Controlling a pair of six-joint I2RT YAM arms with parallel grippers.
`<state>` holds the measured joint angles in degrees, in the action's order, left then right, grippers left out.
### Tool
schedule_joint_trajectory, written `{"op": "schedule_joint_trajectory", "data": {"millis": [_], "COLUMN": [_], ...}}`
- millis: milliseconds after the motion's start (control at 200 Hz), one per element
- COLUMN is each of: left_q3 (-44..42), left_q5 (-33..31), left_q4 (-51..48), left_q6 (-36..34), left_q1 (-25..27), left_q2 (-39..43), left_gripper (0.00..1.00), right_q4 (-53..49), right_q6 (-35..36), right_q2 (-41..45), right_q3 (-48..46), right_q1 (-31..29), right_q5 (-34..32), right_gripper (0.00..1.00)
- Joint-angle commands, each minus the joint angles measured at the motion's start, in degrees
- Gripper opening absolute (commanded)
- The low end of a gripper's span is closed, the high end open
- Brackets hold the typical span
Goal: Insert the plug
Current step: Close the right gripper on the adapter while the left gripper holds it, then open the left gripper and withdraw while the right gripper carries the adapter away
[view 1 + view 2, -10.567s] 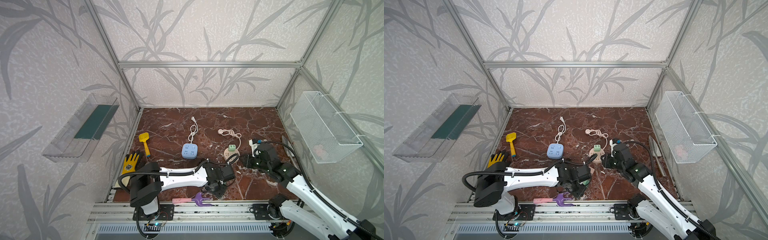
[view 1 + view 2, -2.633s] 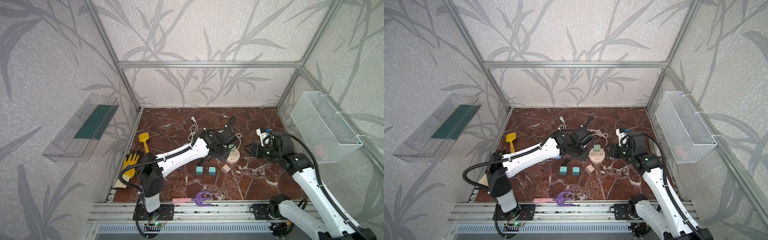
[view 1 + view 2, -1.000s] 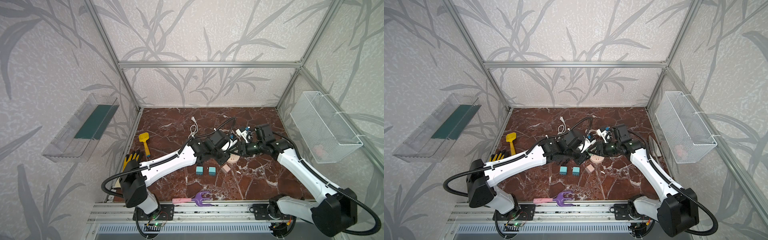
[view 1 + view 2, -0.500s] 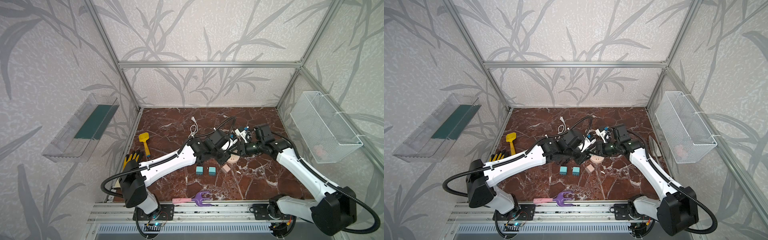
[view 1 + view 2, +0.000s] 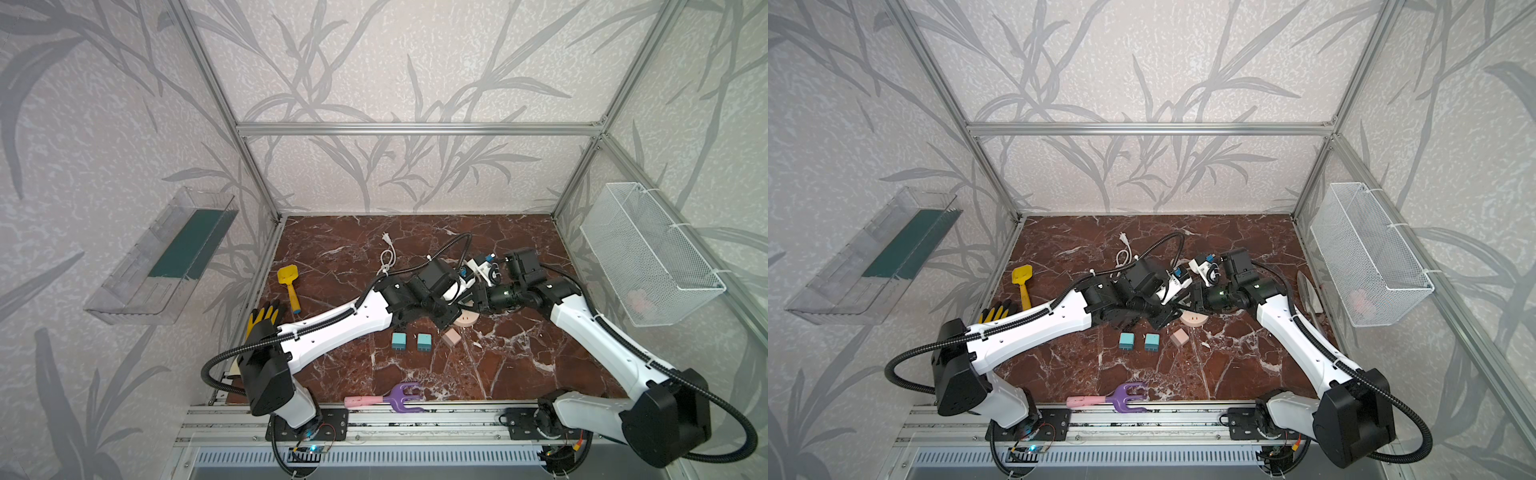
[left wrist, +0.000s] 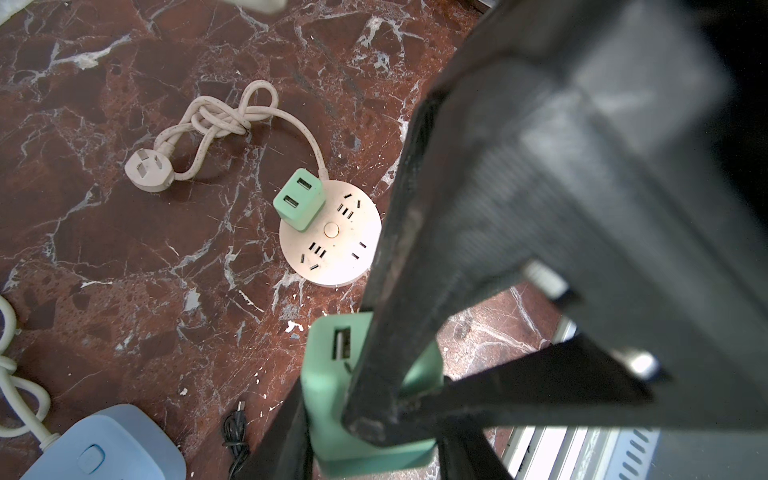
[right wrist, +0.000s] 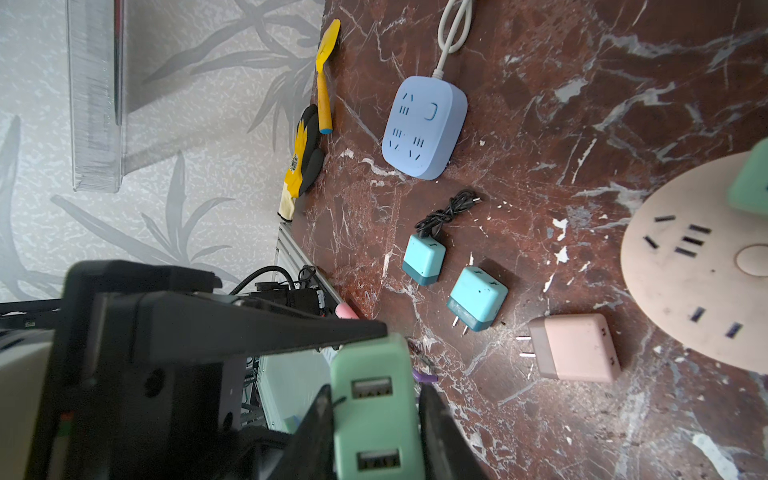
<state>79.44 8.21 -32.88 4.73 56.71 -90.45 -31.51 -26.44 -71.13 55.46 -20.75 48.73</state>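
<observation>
My left hand (image 5: 448, 312) stays clenched on the green plug (image 6: 332, 374), holding it off the tabletop (image 5: 519, 374) close by the round socket (image 6: 332, 257). That socket already carries 1 other green adapter (image 6: 299, 199) in the slot next to its cord. 10.6 seconds back both my arms lay low toward the front rail, the left one near the purple fork (image 5: 395, 401). 2.6 seconds back my left hand hung over the round socket while my right hand (image 5: 478, 300) stood well apart to the right. Now the 2 hands meet tip to tip over the socket in both top views, and hardly anything has shifted in the last 0.5 seconds. In the right wrist view the green plug (image 7: 374, 415) turns its 2 USB ports toward the camera. My right fingers (image 7: 440, 424) lie close along both its sides and a left finger runs across its top. I cannot tell whether my right hand is pressing the plug or only bracketing it. The 2 teal plugs (image 5: 399, 341) and the pink plug (image 5: 451, 337) lie in a row in front of the socket, where they lay 2.6 seconds ago. The blue socket (image 7: 424, 124), plain in the top views 10.6 seconds back, is now hidden there under my left arm.
</observation>
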Motion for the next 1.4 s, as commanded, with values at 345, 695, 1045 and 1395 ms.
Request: {"op": "schedule_joint_trajectory", "data": {"millis": [345, 695, 1045, 1395], "left_q3": [1.50, -2.57, -8.14, -8.31], "left_q5": [-1.76, -21.45, -30.23, -25.67], "left_q4": [1.42, 1.46, 5.01, 10.15], "left_q6": [0.92, 4.28, 17.83, 22.05], "left_q1": [-1.26, -3.96, -10.37, -11.35], "left_q2": [1.36, 5.67, 8.99, 6.69], "left_gripper": [0.43, 0.99, 0.99, 0.95], "right_q4": [0.79, 0.56, 4.30, 8.17], "right_q6": [0.27, -3.00, -6.12, -4.14], "right_q2": [-1.70, -2.44, 4.94, 7.00], "right_q3": [1.67, 0.96, -1.80, -6.59], "right_q1": [-0.43, -0.42, -2.27, -3.60], "right_q5": [0.64, -11.81, -32.89, -52.21], "right_gripper": [0.00, 0.00, 0.00, 0.00]}}
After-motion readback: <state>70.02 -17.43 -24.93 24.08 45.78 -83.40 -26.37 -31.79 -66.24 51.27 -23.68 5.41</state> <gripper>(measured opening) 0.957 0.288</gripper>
